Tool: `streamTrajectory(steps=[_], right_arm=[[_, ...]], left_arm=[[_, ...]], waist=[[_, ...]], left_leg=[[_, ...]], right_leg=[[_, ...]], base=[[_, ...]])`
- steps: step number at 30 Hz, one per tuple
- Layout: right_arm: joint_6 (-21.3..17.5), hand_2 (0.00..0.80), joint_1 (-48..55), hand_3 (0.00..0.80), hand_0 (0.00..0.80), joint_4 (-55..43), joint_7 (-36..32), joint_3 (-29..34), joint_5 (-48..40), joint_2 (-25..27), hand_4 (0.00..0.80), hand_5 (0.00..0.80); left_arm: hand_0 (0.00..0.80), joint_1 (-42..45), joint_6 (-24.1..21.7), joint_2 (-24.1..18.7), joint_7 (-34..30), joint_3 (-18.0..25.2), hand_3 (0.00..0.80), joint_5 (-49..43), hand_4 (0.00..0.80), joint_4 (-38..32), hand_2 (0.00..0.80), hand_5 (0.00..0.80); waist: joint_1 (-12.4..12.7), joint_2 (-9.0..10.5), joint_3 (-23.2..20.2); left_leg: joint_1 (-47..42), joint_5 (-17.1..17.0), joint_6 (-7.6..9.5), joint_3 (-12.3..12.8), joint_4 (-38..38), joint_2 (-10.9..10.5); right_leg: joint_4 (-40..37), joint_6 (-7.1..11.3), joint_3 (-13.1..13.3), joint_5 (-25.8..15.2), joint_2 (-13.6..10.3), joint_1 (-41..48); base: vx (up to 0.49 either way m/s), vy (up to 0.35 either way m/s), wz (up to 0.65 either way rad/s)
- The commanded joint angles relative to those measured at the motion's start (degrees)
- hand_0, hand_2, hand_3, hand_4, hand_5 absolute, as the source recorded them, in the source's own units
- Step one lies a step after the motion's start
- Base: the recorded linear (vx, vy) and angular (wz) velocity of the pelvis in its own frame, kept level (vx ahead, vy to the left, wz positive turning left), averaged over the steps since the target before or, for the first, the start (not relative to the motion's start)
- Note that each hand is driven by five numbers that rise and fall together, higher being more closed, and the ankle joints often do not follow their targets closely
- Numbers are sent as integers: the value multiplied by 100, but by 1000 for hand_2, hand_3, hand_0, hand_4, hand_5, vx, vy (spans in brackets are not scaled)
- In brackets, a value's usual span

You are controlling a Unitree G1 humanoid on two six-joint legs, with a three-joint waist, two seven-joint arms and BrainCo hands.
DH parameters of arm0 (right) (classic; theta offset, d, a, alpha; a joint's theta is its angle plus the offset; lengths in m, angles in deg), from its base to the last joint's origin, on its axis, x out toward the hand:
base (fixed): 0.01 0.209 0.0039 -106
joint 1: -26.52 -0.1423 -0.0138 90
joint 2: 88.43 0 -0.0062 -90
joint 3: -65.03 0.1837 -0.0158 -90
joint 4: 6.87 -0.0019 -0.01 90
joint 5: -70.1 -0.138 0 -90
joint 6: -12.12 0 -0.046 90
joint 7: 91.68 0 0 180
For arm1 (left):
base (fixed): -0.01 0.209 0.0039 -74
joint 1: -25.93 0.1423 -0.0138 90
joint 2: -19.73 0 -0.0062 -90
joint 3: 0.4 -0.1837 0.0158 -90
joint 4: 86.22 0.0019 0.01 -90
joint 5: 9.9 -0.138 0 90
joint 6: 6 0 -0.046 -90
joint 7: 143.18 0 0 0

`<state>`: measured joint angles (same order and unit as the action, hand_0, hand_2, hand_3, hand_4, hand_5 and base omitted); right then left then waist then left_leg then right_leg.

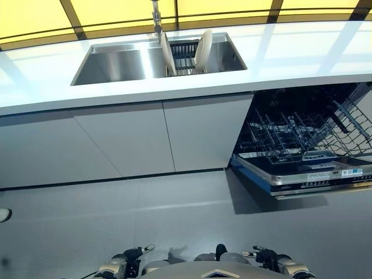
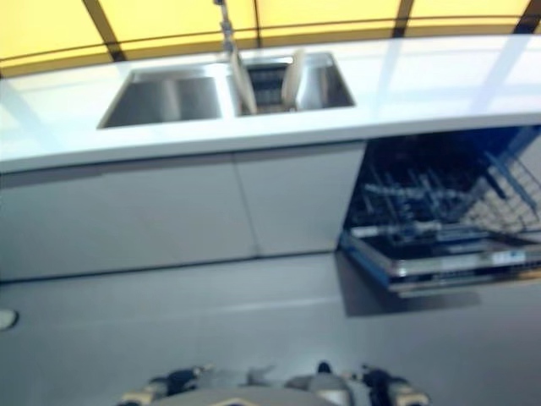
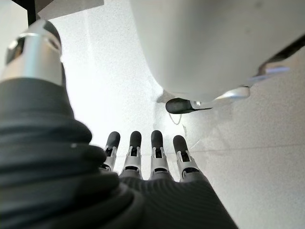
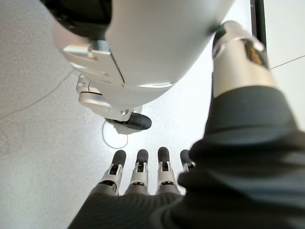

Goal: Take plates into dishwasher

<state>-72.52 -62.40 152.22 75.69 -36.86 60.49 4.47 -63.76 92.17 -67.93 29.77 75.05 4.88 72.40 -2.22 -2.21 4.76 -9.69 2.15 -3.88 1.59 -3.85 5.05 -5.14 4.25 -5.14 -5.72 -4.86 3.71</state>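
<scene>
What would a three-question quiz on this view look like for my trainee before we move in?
1. True or false: the dishwasher already stands open, its rack pulled out.
2. Where are the plates now? A) in the dishwasher rack B) upright in the holder in the sink's right basin C) in a hand
3. Fill in: the left hand and right hand hang low with straight fingers, holding ____.

Key: 1 true. 2 B: two plates stand on edge there, beneath the faucet. 3 nothing.
</scene>
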Motion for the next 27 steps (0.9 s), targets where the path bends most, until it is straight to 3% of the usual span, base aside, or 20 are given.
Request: streamTrajectory(steps=[1,16,27], right_arm=[[-38,0,-289,0,0,264,-69,-90,151,-113,0,0],[4,0,-281,0,0,163,-79,-150,182,-188,0,0],[57,0,-372,0,0,65,-43,-161,-34,-132,0,0]], left_arm=[[0,-272,85,-150,134,195,0,95,0,202,0,0],[0,-248,388,-106,-146,84,0,12,0,175,0,0],[0,-389,576,-144,-212,-11,0,-94,0,86,0,0]], waist=[[-54,288,224],[-45,291,237],[-101,247,376]], left_leg=[[150,-4,481,161,100,-699],[174,-28,499,159,70,-680],[307,30,492,39,382,-607]], right_leg=[[370,-147,132,652,480,282],[405,-163,112,657,489,238],[838,-305,94,871,511,87]], base=[[0,0,0],[-4,-18,0],[-16,-48,0]])
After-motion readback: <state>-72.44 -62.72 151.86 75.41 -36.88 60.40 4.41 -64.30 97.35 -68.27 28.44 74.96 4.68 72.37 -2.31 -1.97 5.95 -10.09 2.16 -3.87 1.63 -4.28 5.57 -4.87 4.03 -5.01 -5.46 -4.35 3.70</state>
